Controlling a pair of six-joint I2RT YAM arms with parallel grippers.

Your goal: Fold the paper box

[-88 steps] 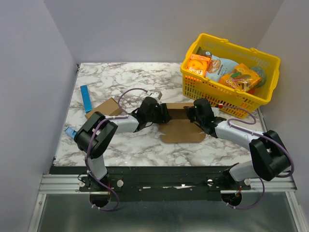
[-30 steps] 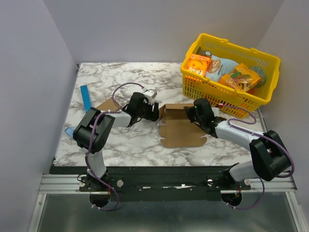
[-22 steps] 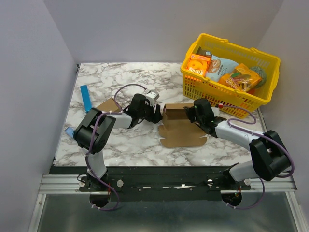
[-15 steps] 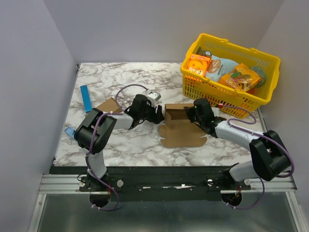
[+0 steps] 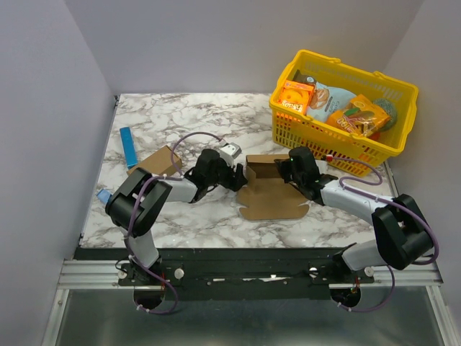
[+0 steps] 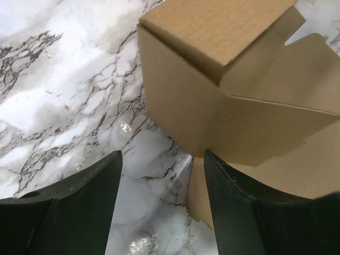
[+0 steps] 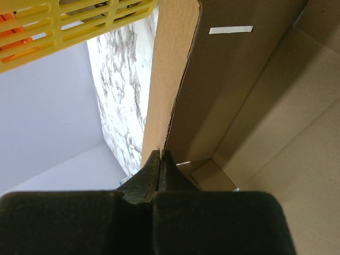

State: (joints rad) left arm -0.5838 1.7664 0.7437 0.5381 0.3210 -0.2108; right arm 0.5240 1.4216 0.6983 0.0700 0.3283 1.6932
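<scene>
Left claw (image 6: 162, 162) wide, nearer the paper box (image 6: 183, 101) than before; right claw (image 7: 160, 158) tight on it.

Plain brown paper box (image 5: 272, 196), half-folded: far walls upright, near panel flat on the marble table (image 5: 187, 115)

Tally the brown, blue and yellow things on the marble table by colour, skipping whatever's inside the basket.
Brown: 2 (paper box, small carton)
Blue: 2 (strip, small piece at left edge)
Yellow: 1 (basket)
Total: 5
</scene>
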